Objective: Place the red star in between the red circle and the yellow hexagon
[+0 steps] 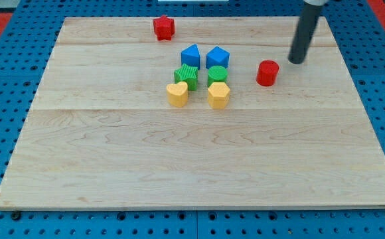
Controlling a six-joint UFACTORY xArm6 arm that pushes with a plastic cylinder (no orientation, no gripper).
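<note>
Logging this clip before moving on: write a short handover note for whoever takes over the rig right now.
Tip: my tip rests on the board at the view's upper right, just up-right of the red circle, apart from it.
Red star: near the view's top edge, left of centre, untouched.
Yellow hexagon: in the central cluster, left of the circle.
Done: nothing.
Left: push the star down into the gap between circle and hexagon.
</note>
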